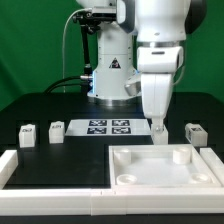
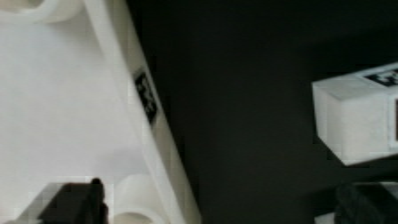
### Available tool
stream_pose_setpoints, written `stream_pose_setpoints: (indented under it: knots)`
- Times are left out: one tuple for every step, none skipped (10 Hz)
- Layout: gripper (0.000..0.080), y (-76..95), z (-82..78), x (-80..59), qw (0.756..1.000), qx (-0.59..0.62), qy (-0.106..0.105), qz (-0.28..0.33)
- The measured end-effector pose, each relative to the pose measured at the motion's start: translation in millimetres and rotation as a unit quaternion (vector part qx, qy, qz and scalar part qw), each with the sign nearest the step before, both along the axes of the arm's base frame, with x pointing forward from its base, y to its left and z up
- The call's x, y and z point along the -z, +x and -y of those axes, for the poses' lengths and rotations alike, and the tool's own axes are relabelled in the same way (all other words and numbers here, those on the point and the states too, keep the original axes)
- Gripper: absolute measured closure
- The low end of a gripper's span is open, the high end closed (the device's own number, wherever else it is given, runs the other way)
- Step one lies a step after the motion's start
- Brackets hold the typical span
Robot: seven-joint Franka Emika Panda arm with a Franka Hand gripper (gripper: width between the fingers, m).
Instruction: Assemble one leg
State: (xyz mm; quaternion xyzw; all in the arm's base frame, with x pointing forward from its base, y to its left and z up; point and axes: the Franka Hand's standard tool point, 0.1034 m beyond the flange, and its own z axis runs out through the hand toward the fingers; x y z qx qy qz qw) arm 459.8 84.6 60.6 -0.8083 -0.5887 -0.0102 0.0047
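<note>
Three white legs with tags stand on the black table in the exterior view: two at the left [image 1: 27,135] [image 1: 56,131] and one at the right [image 1: 193,133]. My gripper [image 1: 158,134] hangs low over the far rim of the large white tray-like part [image 1: 120,160], with a small white piece right at its fingers. In the wrist view the gripper [image 2: 217,205] is open. One dark finger [image 2: 71,203] is over the tray [image 2: 54,110], the other [image 2: 365,200] over the black table. A leg [image 2: 361,115] lies on the table beside the tray's rim, apart from both fingers.
The marker board [image 1: 108,126] lies behind the tray, left of the gripper. A white L-shaped rail [image 1: 45,172] runs along the front left. The robot's base [image 1: 112,75] stands at the back. A tag [image 2: 146,95] sits on the tray's rim.
</note>
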Motion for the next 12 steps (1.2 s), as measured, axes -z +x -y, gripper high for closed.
stream_pose_setpoints:
  knots:
    - [0.015,-4.8,-5.3,1.7,1.0,0.021,0.0,-0.001]
    - [0.015,-3.0,-2.3,2.0,1.0,0.018,0.0,0.0]
    - [0.015,-3.1,-2.5,2.1,0.998,0.058,0.002,-0.002]
    - [0.015,-3.4,-3.7,2.2,0.993,0.118,0.003,-0.003]
    - [0.015,-3.5,-3.8,2.2,0.988,0.157,0.004,-0.005]
    - [0.015,-3.6,-4.3,2.3,0.979,0.205,0.006,-0.007]
    - [0.015,-3.7,-5.1,2.3,0.966,0.257,0.009,-0.009]
    - [0.015,-6.8,-4.9,3.5,0.944,0.329,0.014,-0.016]
    - [0.015,-16.7,-4.9,6.7,0.906,0.422,0.017,-0.03]
    - [0.015,-23.4,-13.0,7.9,0.866,0.497,0.016,-0.038]
    - [0.015,-28.7,-23.8,8.7,0.817,0.574,0.015,-0.048]
    - [0.015,-32.0,-31.9,9.5,0.781,0.623,0.016,-0.052]
